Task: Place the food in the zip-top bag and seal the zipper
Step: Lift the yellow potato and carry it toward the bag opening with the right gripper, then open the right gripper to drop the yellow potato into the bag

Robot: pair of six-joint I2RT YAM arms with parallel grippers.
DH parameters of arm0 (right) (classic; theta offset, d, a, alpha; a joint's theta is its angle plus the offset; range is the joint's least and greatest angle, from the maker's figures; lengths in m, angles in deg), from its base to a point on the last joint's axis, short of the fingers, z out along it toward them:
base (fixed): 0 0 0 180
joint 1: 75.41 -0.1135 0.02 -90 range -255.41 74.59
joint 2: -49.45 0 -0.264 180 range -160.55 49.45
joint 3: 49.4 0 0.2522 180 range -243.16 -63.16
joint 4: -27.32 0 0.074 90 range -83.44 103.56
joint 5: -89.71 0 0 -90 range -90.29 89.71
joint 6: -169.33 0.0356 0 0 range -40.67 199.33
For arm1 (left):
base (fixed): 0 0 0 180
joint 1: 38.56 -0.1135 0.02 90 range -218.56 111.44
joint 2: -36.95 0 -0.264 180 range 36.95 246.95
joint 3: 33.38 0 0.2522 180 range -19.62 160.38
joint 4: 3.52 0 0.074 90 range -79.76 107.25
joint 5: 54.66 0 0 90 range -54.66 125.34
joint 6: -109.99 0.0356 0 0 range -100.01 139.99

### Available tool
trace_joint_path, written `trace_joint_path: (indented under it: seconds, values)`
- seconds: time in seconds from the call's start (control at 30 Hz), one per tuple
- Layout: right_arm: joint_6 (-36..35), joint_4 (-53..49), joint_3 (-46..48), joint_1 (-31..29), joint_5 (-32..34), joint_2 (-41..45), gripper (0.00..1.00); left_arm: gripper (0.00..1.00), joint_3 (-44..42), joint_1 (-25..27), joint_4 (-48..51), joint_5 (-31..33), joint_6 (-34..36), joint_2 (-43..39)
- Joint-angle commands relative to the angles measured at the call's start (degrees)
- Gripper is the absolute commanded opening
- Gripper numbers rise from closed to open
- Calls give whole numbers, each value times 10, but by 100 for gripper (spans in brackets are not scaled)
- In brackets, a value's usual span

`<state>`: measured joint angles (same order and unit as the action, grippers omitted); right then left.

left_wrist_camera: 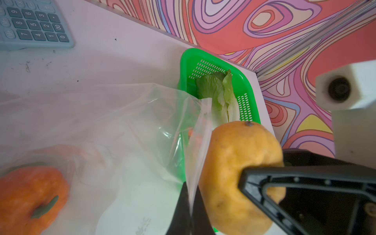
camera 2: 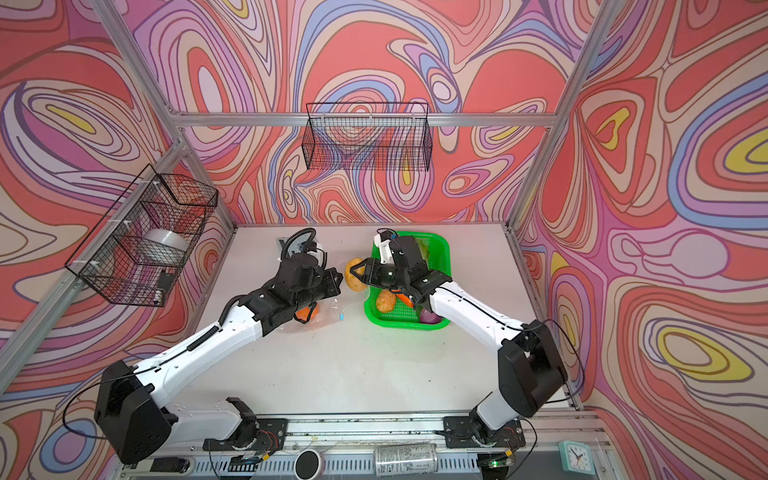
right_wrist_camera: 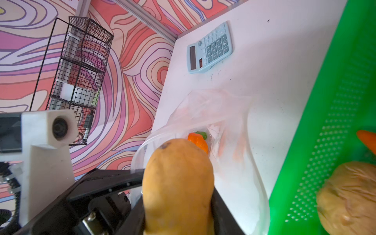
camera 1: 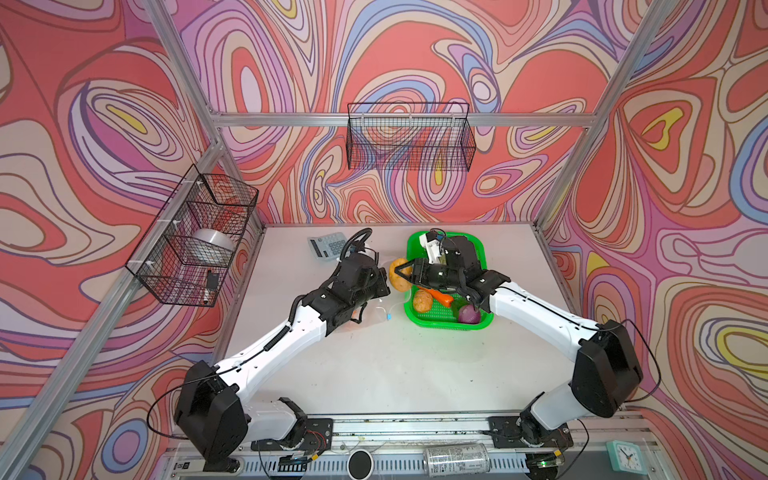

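Right jaws grip the potato point(left_wrist_camera: 234, 162) just right of the zip-top bag point(left_wrist_camera: 132, 114) mouth, whose rim the closed left jaws pinch.

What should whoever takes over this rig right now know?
Left tool: shut on the mouth edge of the clear crinkly zip-top bag, holding it open.
Right tool: gripping a tan potato at the bag's mouth, not released.
Done: small orange pumpkin is in the bag.
Left: second tan potato, orange carrot, purple onion and pale-green cabbage lie in the green perforated plastic basket; then close the white zipper.
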<state>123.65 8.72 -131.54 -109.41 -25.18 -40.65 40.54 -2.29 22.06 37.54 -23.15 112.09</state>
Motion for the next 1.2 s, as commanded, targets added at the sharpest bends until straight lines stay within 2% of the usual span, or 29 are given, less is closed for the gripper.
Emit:
trace_joint_path:
  seconds: [0.0,0.2,0.43,0.53,0.63,0.7,0.9,1.17]
  values:
    - [22,38,-3,-19,-6,-31,39,0,11,-4,-9,-4,-13,-6]
    - [24,35,-3,-39,2,-55,39,0,12,-4,-1,3,0,-17]
    - [24,41,-32,-47,-7,-94,43,0,14,-4,-2,-33,-7,-20]
    - [24,35,-38,-48,-7,-104,55,0,11,-4,0,-29,-7,-29]
    - [22,27,-37,-48,0,-102,74,0,8,-4,2,-19,-5,-37]
    - [17,21,-34,-48,8,-95,80,0,7,-4,2,-15,-4,-39]
    - [-10,-14,-39,-48,34,-61,80,0,7,-4,11,11,7,-41]
    - [-71,-131,-69,-25,110,14,80,0,8,-8,29,46,28,-61]
